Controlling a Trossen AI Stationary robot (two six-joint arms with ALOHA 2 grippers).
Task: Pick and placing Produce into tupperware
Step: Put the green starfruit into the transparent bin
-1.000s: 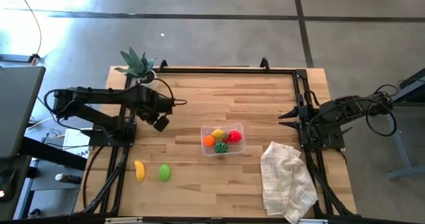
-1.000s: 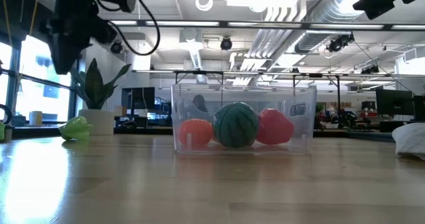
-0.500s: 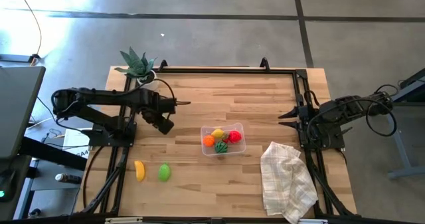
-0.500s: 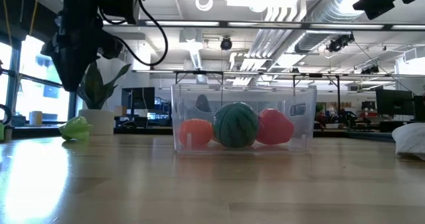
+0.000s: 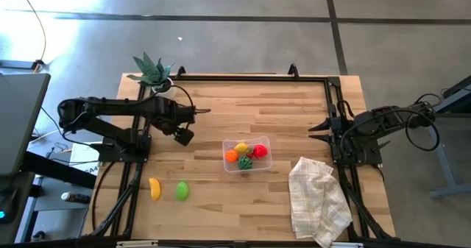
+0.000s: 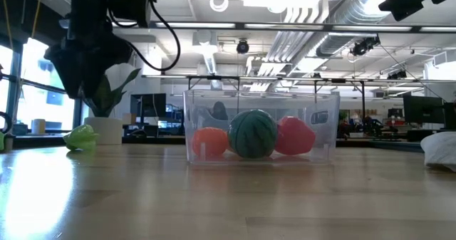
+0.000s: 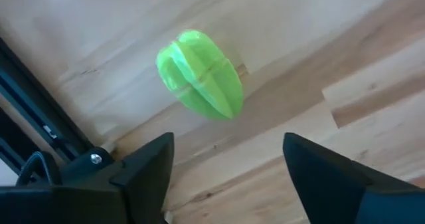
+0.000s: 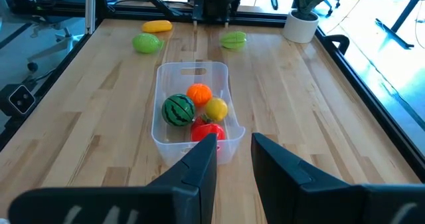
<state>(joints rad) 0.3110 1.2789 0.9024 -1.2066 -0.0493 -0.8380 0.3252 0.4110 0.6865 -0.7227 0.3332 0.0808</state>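
Note:
My left gripper is open and hangs above a light green piece that lies on the wood. The gripper hides this piece in the high view, but it shows in the low view. Its fingers stand apart on either side, short of the piece. A yellow banana and a second green piece lie near the table's near edge. The clear tupperware at mid-table holds an orange, a watermelon, a lemon and a red pepper. My right gripper waits at the right edge, open by a narrow gap.
A potted spiky plant stands at the far left corner. A white checked cloth lies crumpled at the near right. A black frame rail runs along the table's far side.
My left gripper has come down toward the green piece beneath it and has shifted a little toward the table's right edge. Its fingers have opened wider.

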